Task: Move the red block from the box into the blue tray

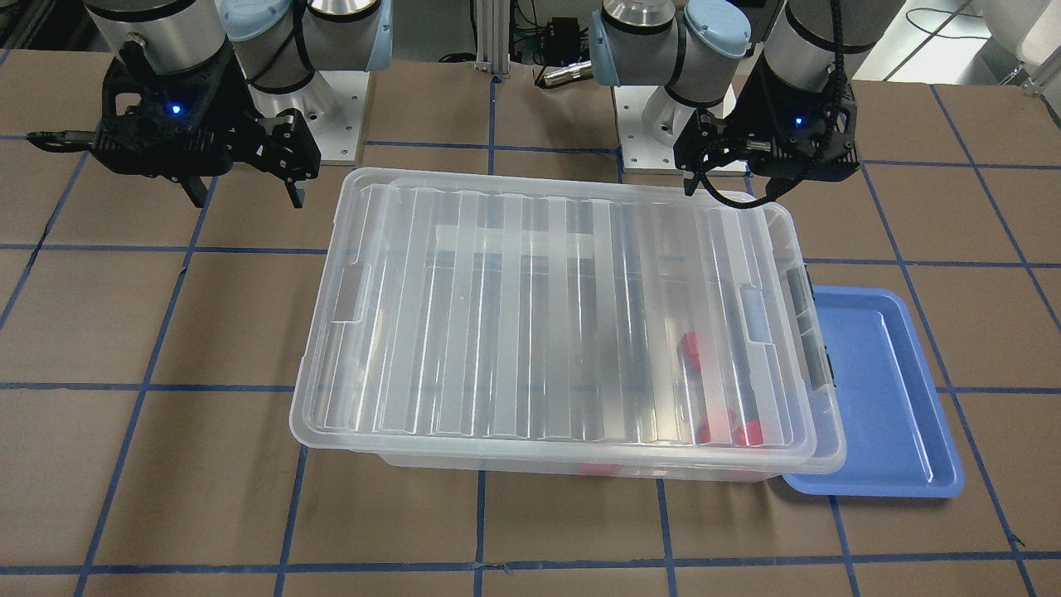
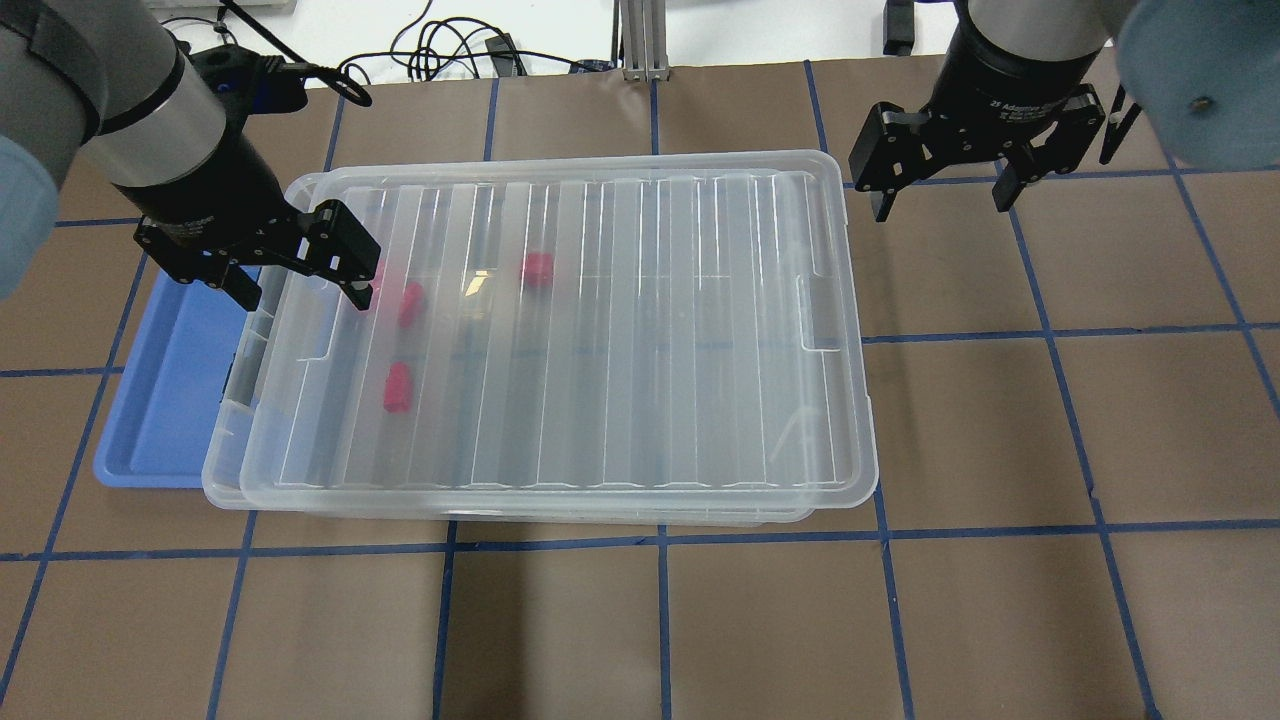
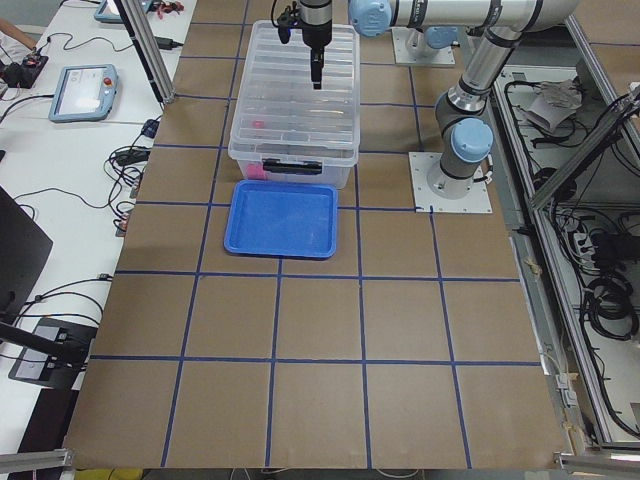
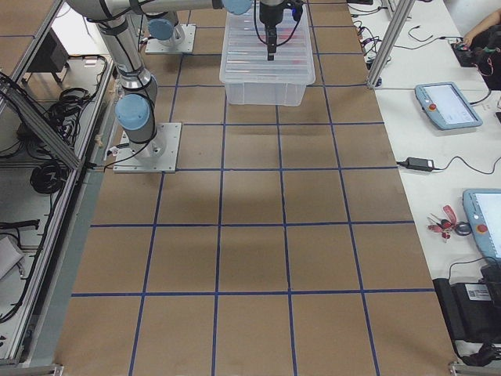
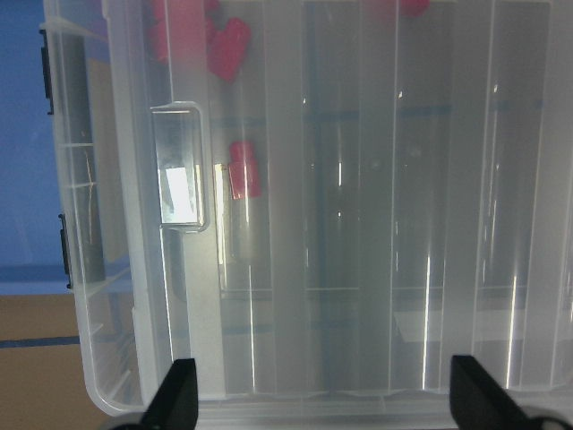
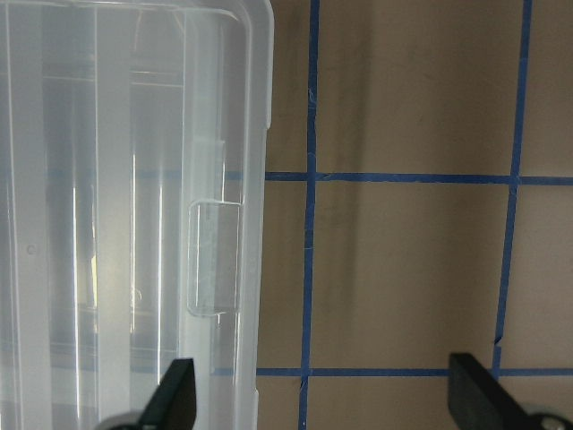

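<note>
The box [image 2: 600, 330] is a clear bin with its ribbed lid lying on it, slightly askew. Several red blocks show through the lid near its left end, among them one [image 2: 397, 387] and another [image 2: 538, 268]; one also shows in the left wrist view [image 5: 243, 168]. The blue tray [image 2: 160, 400] lies empty on the table, partly under the box's left end. My left gripper [image 2: 300, 272] is open and empty, above the box's left end by the lid handle. My right gripper [image 2: 940, 190] is open and empty, above the table beyond the box's far right corner.
The table is brown with blue tape lines [image 2: 1050, 335]. The box's grey latches [image 1: 800, 290] face the blue tray [image 1: 887, 398]. Both arm bases [image 1: 331, 108] stand at the table's far edge behind the box. Cables lie beyond the table edge.
</note>
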Robot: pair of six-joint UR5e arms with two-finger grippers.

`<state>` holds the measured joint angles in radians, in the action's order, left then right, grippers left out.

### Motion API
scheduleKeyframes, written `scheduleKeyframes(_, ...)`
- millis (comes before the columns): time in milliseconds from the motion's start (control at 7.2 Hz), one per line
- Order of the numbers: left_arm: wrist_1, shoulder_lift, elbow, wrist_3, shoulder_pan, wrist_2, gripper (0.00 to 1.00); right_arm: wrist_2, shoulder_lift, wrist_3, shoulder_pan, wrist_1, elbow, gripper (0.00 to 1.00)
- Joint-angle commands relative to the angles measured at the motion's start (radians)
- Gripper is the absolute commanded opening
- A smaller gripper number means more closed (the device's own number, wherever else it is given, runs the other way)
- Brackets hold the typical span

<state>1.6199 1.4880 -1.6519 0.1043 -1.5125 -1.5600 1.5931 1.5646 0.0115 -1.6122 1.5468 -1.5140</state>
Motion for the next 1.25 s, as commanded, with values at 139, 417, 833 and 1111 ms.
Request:
scheduleKeyframes(139,0.000,0.002,-0.002,0.003,0.001,0.000,1.00,0.001,0.002,-0.001,0.000,-0.002,-0.002,1.00)
scheduleKeyframes(417,-0.002,0.001,0.007,0.005,0.002,0.001,1.00,-0.004,-0.008,0.005,-0.009,0.006,-0.026,1.00)
scheduleKeyframes(833,-0.002,0.001,0.009,0.005,0.002,0.001,1.00,-0.016,-0.031,0.002,-0.041,0.279,-0.268,1.00)
scheduleKeyframes(1111,0.000,0.001,0.008,0.005,0.002,0.001,1.00,-0.007,-0.070,-0.007,-0.041,0.442,-0.348,1.00)
